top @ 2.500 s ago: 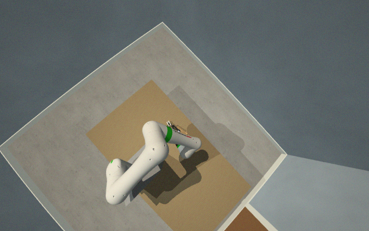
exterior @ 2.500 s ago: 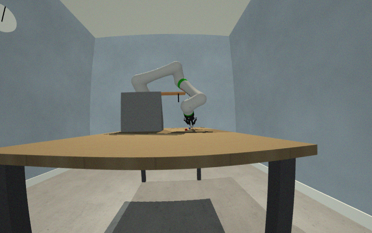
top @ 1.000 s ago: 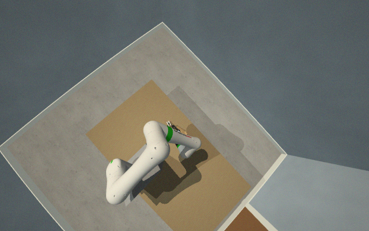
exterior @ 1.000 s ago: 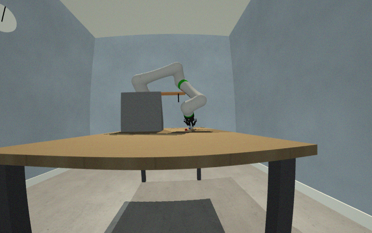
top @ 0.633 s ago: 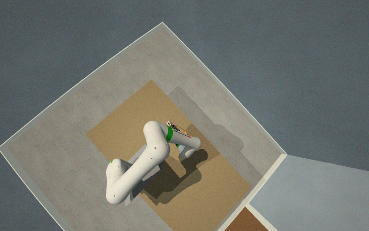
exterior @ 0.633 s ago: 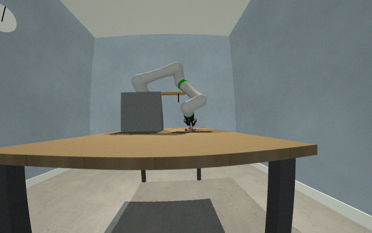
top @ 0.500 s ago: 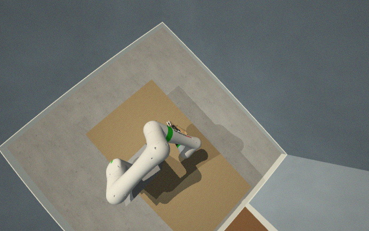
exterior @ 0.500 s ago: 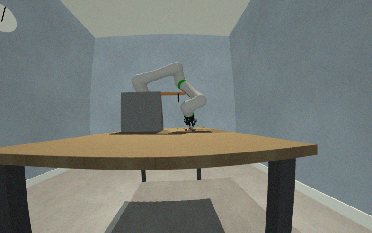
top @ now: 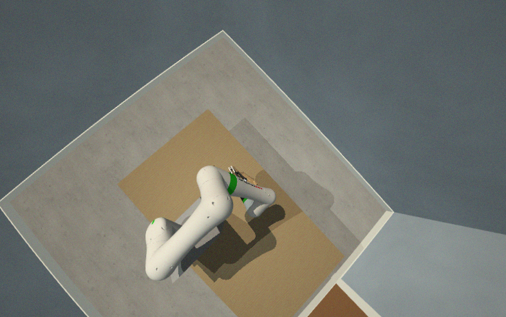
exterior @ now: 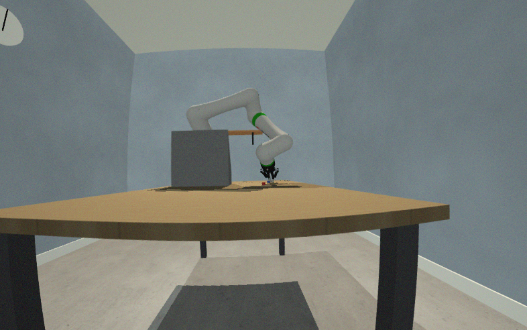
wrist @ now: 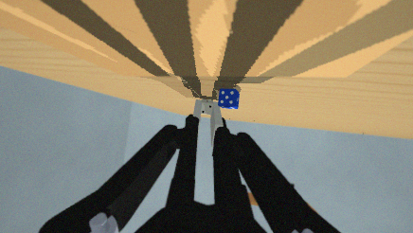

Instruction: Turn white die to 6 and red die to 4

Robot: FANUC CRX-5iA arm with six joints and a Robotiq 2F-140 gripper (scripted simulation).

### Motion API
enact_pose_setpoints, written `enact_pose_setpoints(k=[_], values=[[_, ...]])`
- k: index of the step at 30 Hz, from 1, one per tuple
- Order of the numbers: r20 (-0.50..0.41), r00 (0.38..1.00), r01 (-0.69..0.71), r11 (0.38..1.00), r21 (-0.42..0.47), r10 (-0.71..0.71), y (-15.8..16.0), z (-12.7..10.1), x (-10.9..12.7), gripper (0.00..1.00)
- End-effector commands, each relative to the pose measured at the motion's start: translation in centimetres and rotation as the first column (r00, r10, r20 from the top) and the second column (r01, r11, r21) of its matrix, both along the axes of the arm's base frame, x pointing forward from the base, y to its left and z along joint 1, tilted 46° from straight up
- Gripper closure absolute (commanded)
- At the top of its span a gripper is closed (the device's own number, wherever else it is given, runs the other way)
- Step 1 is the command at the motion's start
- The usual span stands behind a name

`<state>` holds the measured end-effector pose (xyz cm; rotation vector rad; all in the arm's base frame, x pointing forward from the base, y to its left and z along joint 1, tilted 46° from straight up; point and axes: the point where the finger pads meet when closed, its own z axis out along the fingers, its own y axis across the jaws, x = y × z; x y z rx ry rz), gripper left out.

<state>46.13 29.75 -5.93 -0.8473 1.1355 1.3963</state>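
Observation:
My gripper point(wrist: 206, 110) point(exterior: 271, 179) points down low over the table and is shut on the white die point(wrist: 206, 105). Part of the die's light face with dark pips shows between the fingertips in the wrist view; its top face cannot be read. The blue die point(wrist: 228, 98) point(exterior: 268, 182) is just right of the fingertips in the wrist view, with five white pips on the face towards that camera. The red die point(exterior: 263, 184) is a small block left of the blue one in the exterior view; its pips are too small to read. The mat cannot be made out clearly.
The wooden table point(top: 286, 267) point(exterior: 216, 208) carries a large grey box point(exterior: 200, 159) left of the gripper in the exterior view. The arm hides the dice in the top view. Dark shadows of arm and fingers cross the surface.

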Motion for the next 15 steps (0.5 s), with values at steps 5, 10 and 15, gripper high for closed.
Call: enact_pose_setpoints(k=[5,10,15], values=[[0.0,1.0,0.0,1.0,0.0,0.0,-0.02,0.0,0.01,0.91],[0.0,1.0,0.0,1.0,0.0,0.0,-0.02,0.0,0.01,0.86],[0.0,1.0,0.0,1.0,0.0,0.0,-0.02,0.0,0.01,0.84]])
